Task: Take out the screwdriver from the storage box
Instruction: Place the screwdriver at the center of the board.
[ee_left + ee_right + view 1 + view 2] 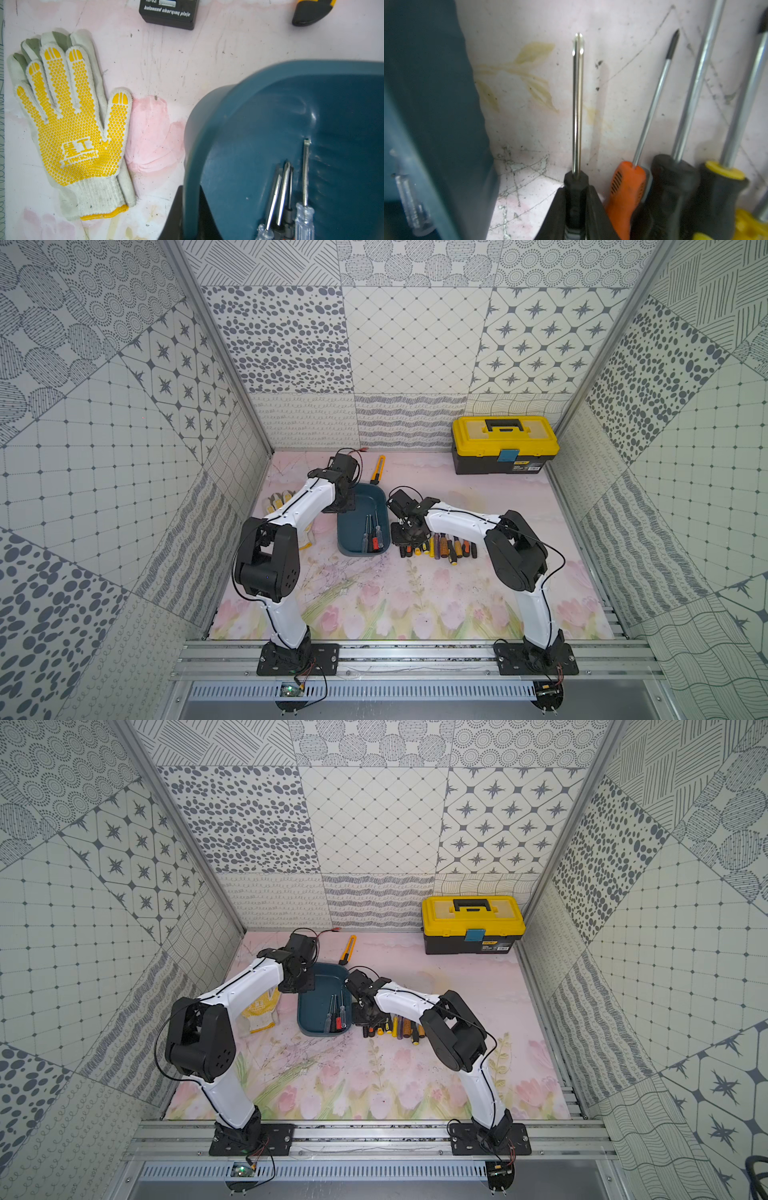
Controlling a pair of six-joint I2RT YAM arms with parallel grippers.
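Evidently, a black-handled, steel-shafted screwdriver (576, 128) was held between the jaws of the right gripper (576, 209) just outside the shallow teal plastic storage box (356, 497), beside the laid-out row; release seemed next. The left gripper (191, 216) was clamped on the box's rim.

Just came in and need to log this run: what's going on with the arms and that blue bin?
The right claw holds a black-handled screwdriver low beside the storage box, next to a row of screwdrivers already lying on the table. The left claw is clamped on the box's rim. A few screwdrivers in the box remain.
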